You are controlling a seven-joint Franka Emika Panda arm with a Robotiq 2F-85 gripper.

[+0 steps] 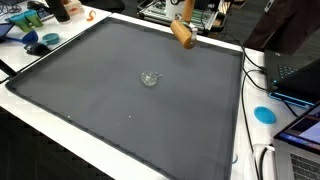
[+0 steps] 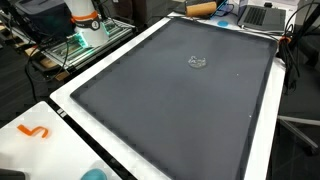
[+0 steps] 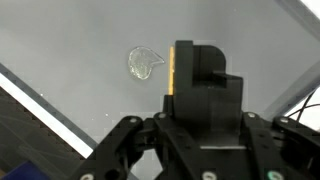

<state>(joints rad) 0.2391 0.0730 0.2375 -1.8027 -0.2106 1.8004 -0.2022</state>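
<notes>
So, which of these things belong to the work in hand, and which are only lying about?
Belong to the work:
- gripper, hanging above the mat
- small clear object, lying on the dark mat

Only lying about:
- blue disc, beside the mat
- laptop, off the mat
- orange squiggle, on the white surface

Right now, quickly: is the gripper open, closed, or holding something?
Gripper: holding something. In the wrist view an orange-brown piece shows at its fingers over the grey mat, apart from the small clear thing.
</notes>
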